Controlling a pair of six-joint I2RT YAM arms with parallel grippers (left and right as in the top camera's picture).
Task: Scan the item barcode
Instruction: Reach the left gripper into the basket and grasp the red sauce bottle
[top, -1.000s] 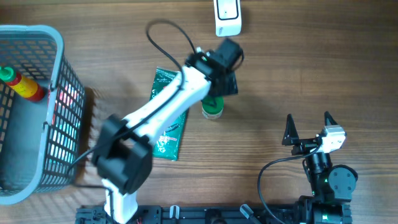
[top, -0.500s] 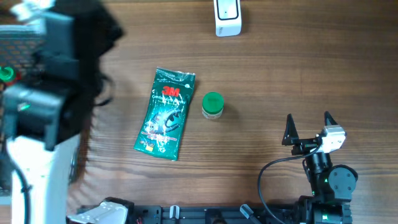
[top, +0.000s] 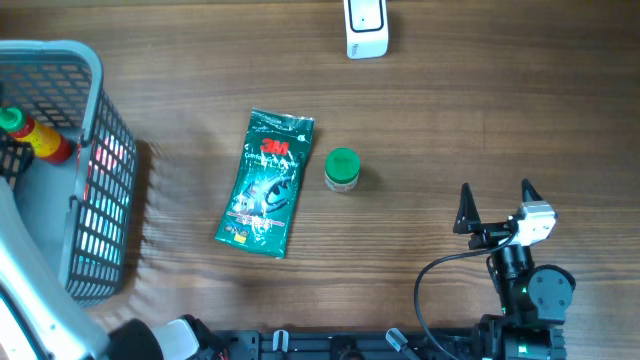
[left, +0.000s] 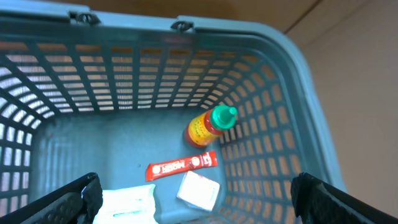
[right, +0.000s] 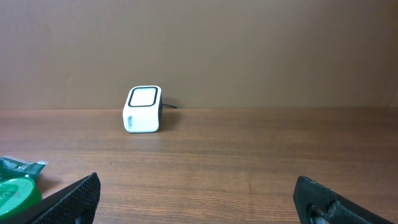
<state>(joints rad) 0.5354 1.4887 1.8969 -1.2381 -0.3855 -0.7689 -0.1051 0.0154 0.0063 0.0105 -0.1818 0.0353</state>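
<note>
Two pairs of jaws gape fully, both empty. The left arm (top: 25, 280) holds its pair above the basket (left: 298, 56), probably to pick the sauce bottle (left: 208, 124) lying inside; the right arm (top: 520, 268) waits at the desk (top: 450, 100) edge, facing the scanner (right: 143, 109).

It looks like a mock shop checkout on a test bench. A grey plastic mesh shopping basket (top: 108, 165) holds a red sauce bottle with a green cap (left: 208, 126). A white box-shaped barcode scanner (right: 142, 110) sits on a brown wood-grain table (top: 450, 120) before a plain brown wall (right: 249, 50).
</note>
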